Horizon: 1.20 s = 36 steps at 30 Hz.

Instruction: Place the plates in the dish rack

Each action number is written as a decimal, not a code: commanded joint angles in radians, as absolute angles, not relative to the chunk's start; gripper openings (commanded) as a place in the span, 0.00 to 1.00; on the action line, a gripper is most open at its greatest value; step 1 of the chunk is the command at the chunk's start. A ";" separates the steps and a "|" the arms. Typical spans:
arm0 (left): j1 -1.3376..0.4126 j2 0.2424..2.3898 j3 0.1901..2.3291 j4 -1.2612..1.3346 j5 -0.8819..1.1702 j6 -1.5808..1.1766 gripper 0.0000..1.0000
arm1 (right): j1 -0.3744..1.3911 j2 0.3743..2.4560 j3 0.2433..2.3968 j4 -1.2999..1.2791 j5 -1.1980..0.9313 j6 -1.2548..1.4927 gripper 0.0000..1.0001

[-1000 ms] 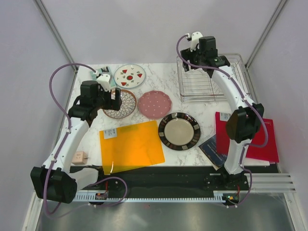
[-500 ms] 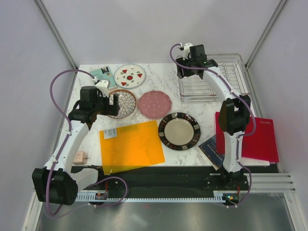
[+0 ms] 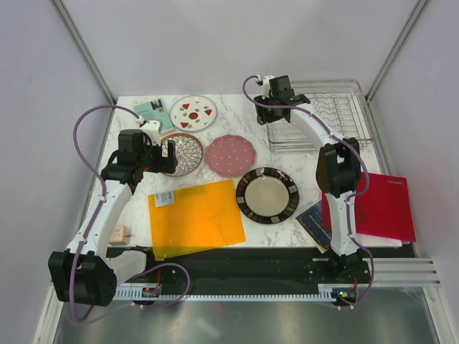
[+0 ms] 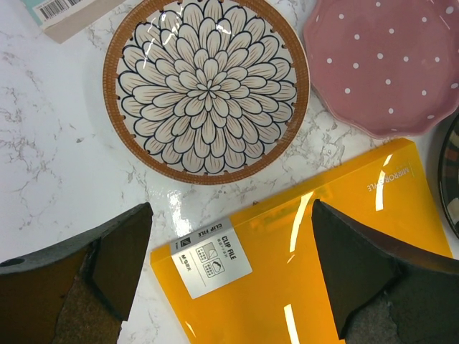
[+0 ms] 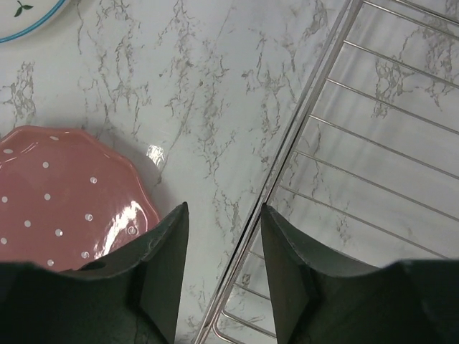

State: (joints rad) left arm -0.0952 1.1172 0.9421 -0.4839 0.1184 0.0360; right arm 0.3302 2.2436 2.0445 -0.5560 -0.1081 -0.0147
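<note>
Jaws of the left gripper (image 4: 231,215) stand wide apart and hold nothing. They hang over the desk (image 3: 244,118), well to the left of the dish rack (image 3: 319,145), above the gap between the lattice plate (image 4: 206,87) and the orange sheet (image 4: 315,251). Jaws of the right gripper (image 5: 221,215) stand partly apart at the rack's left edge, and the edge wire shows in the gap between them. Whether they touch that wire cannot be told.

Hidden or cut off:
- In the top view, the right arm (image 3: 337,168) covers the right part of the rack's front edge, the left margin of the red sheet (image 3: 384,208) and part of the dark booklet (image 3: 314,216).
- In the top view, the left gripper covers the lattice plate's left rim.
- In the right wrist view, the pink dotted plate (image 5: 64,193) is cut by the picture's edge and by the gripper itself. The plate with red and green shapes (image 5: 21,8) shows only as a sliver.

Edges and open room:
- The rack sits at the desk's far right corner.
- A bare strip of marble lies between the rack's left edge and the pink dotted plate.
- The dark-rimmed plate (image 3: 267,195) lies on the near side of the rack's front-left corner, just beside the orange sheet.

Contents:
- All four plates lie flat on the desk, outside the rack, to its left or front-left.
</note>
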 commanded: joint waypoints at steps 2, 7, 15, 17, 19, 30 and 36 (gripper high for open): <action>-0.084 1.114 0.951 -0.477 0.163 -0.023 0.99 | 0.337 2.266 2.105 -0.528 -0.038 -0.002 0.49; -0.083 1.121 0.954 -0.477 0.169 -0.028 0.99 | 0.342 2.273 2.102 -0.526 0.033 -0.005 0.34; -0.083 1.120 0.956 -0.474 0.196 -0.049 0.98 | 0.373 2.227 2.077 -0.549 0.103 -0.098 0.00; -0.083 1.115 0.954 -0.468 0.212 -0.055 0.98 | 0.388 2.218 2.114 -0.596 0.103 -0.120 0.00; -0.083 1.106 0.950 -0.462 0.219 -0.057 0.98 | 0.406 2.206 2.153 -0.632 0.092 -0.161 0.00; -0.084 1.107 0.936 -0.453 0.252 -0.066 0.97 | 0.491 1.928 2.023 -0.811 0.126 -0.357 0.00; -0.084 1.135 0.934 -0.443 0.302 -0.089 0.94 | 0.500 1.747 1.902 -0.887 0.126 -0.578 0.00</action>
State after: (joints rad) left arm -0.0864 1.1206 0.9405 -0.4767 0.2432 -0.0444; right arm 0.4934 1.9175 1.9335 -0.8845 0.1184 -0.3168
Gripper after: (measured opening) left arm 0.949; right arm 0.028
